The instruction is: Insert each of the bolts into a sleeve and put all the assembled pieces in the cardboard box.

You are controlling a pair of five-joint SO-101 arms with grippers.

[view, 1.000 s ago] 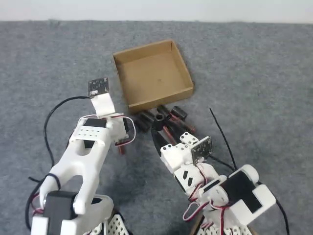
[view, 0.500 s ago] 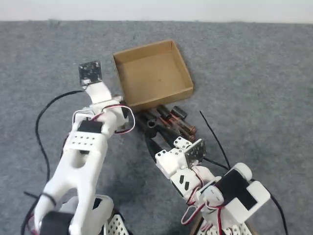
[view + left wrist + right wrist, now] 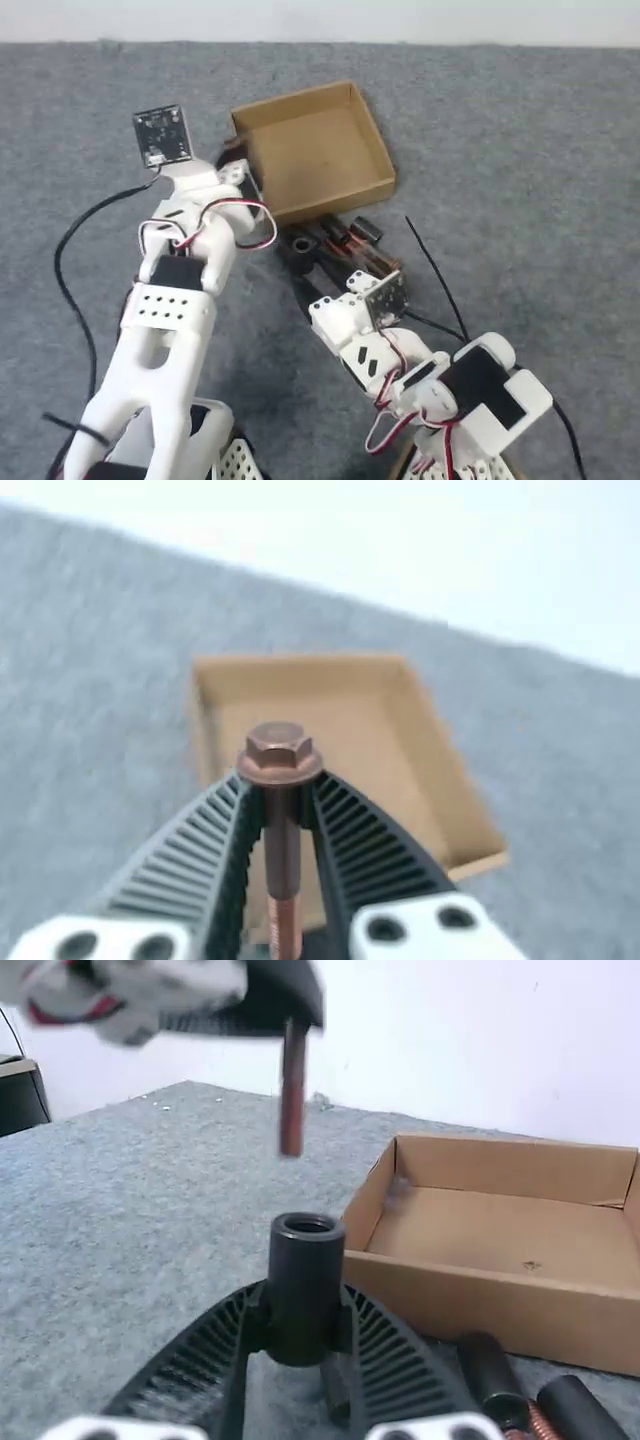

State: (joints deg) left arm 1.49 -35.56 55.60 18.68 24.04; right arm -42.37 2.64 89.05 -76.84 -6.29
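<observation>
2 grippers: each clamped on 1 part, both raised above the grey carpet (image 3: 520, 130) beside the box.
left gripper (image 3: 281, 780): jaws drawn in to the width of a shank, pinching 1 copper bolt (image 3: 279, 765) just under its hex head.
bolt: upright, head on top, shank hanging down between the ribbed fingers (image 3: 205, 840); seen from the right wrist, higher than the sleeve's mouth and apart from it, touching nothing below.
left gripper, high view: just beside the left wall of the cardboard box (image 3: 330, 200).
right gripper (image 3: 303, 1305): jaws nearly closed, wrapped around the lower half of 1 black sleeve (image 3: 304, 1270).
sleeve: upright, open bore facing up, upper half standing free above the jaws; in the high view, just in front of the box's front wall and beside the loose parts.
cardboard box: open-topped, flat on the carpet, beyond the right gripper; bare brown floor in view from both wrists.
loose sleeves (image 3: 488, 1365): black, lying on their sides on the carpet, close against the box's front wall, bunched together; exact count hard to tell.
loose bolts (image 3: 533, 1423): copper, lying among those sleeves, partly hidden by them.
black cable (image 3: 440, 270): trailing across the carpet from the right arm.
</observation>
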